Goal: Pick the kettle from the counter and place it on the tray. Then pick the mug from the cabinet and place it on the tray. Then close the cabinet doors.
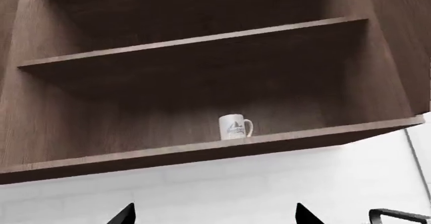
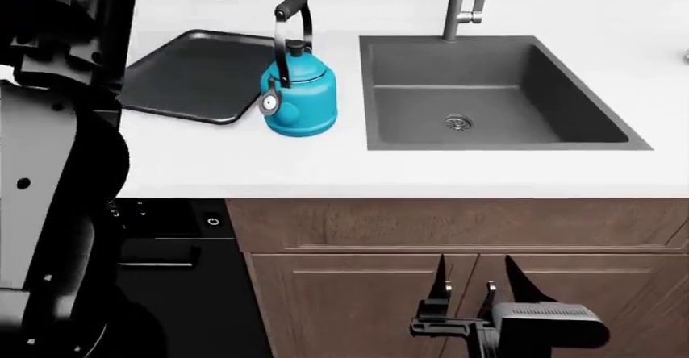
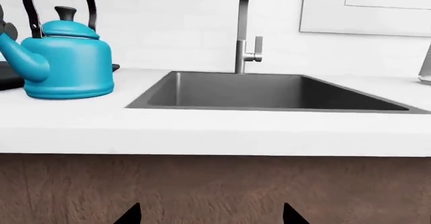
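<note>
The teal-blue kettle (image 2: 298,92) stands upright on the white counter (image 2: 323,168), between the black tray (image 2: 183,72) and the sink; it also shows in the right wrist view (image 3: 64,57). The white mug (image 1: 234,127) stands on the lower shelf of the open wooden cabinet (image 1: 202,151), up and ahead of my left gripper (image 1: 215,215), which is open and empty. My right gripper (image 2: 477,281) is open and empty, low in front of the base cabinet doors, below the counter's edge; it also shows in its own wrist view (image 3: 210,215). The cabinet's doors are open.
A dark grey sink (image 2: 485,92) with a steel faucet (image 2: 461,3) is set in the counter to the right of the kettle. Wooden base cabinet doors (image 2: 356,310) are under the counter. My raised left arm (image 2: 54,132) fills the left side. A black appliance front (image 2: 173,237) is beside it.
</note>
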